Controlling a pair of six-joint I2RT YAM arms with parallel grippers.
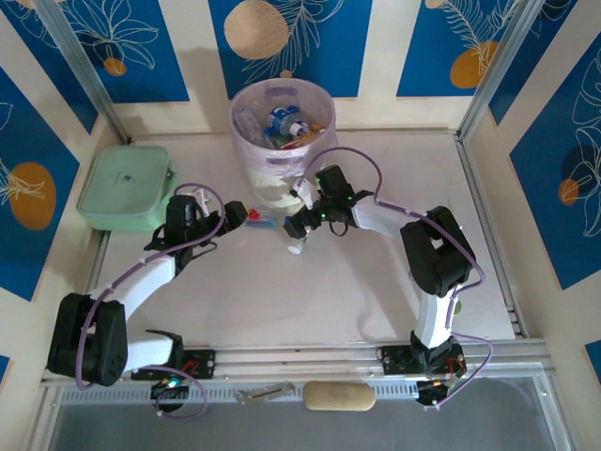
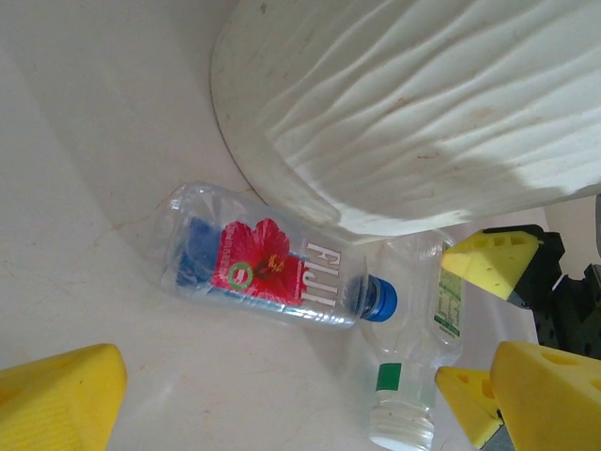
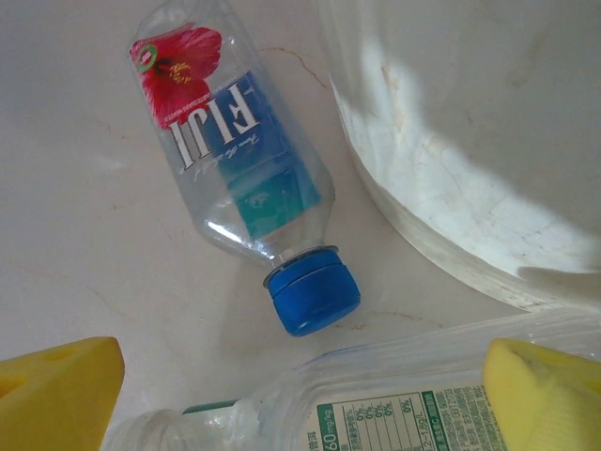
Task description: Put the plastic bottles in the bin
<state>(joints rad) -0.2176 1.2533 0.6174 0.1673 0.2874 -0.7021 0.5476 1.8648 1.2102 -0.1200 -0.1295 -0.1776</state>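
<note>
The bin (image 1: 246, 141) is standing at the far middle of the table (image 1: 376, 291). In the left wrist view its white wall is covering the far end of the clear bottle with a green label (image 2: 418, 348). That bottle is lying at the bin's near foot, and its body is running out of frame in the right wrist view. The red-labelled bottle (image 2: 268, 268) is lying on its side just left of it, blue cap toward the right. More bottles (image 1: 282, 124) are sitting inside the bin, too jumbled to count. The left gripper (image 1: 231, 222) is hovering with jaws spread, gripping nothing. The right gripper (image 1: 300, 224) is likewise standing spread, its yellow pads (image 3: 540, 395) straddling the green-labelled bottle; contact cannot be determined. The table is showing a pale, faintly veined surface. A pale-green lidded box (image 1: 127, 188) is resting at far left. Blue patterned wall panels (image 1: 141, 47) are enclosing the cell.
</note>
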